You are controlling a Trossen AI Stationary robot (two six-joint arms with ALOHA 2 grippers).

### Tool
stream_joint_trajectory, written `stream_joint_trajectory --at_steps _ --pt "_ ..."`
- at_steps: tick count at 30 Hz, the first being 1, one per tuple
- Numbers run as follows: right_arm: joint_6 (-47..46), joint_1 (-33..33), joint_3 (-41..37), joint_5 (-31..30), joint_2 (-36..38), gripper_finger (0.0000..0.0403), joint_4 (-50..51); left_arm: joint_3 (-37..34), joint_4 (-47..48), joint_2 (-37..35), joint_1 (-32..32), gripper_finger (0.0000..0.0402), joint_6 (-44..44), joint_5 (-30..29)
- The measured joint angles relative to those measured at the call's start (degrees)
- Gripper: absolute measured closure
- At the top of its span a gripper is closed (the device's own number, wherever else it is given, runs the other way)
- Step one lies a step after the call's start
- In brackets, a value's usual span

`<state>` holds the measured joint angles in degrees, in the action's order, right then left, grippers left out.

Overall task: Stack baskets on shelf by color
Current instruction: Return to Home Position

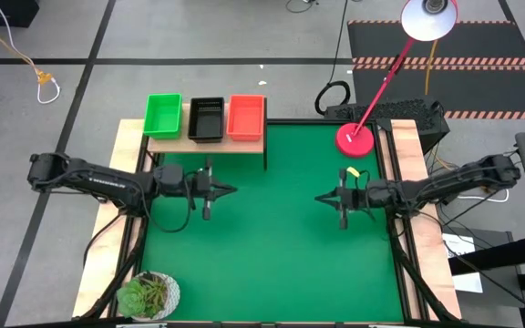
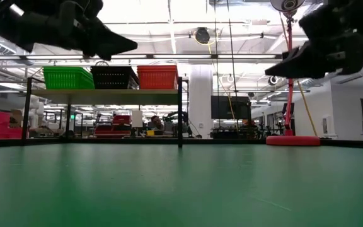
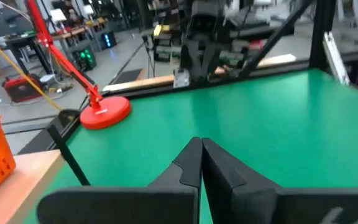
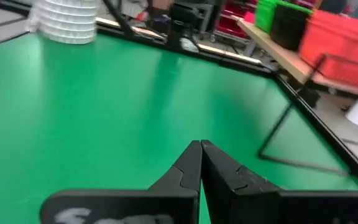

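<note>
3 baskets (image 1: 206, 118) sit side-by-side on the shelf (image 1: 208, 147).

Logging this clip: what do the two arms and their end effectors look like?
Both arms are slender and matte black. The left arm carries small white lettering along one link, and black cables loop under it. The left end effector and the right end effector each taper into two black pointed fingers. A small yellow tag shows by the right arm near its wrist.
</note>
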<state>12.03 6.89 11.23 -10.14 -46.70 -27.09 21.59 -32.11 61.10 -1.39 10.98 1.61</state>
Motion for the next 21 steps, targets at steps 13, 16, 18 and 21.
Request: stream_joint_trajectory --at_steps 13,16,18,21 --pt "-2.11 -4.18 -4.64 2.94 0.07 0.0401 -6.12 -13.77 -19.49 -0.20 2.42 0.0394 -8.14 -2.66" --pt "-1.88 -4.30 -4.66 2.92 1.03 0.0401 -6.17 -14.92 -20.47 -0.94 3.04 0.0398 -7.95 -5.00" --pt "-1.74 -4.30 -4.66 2.94 2.18 0.0401 -6.04 -15.39 -20.22 -0.90 3.34 0.0394 -8.15 -6.14" --pt "-1.71 -4.30 -4.66 2.95 4.50 0.0401 -5.76 -15.79 -20.20 -0.90 3.85 0.0394 -8.08 -7.01"
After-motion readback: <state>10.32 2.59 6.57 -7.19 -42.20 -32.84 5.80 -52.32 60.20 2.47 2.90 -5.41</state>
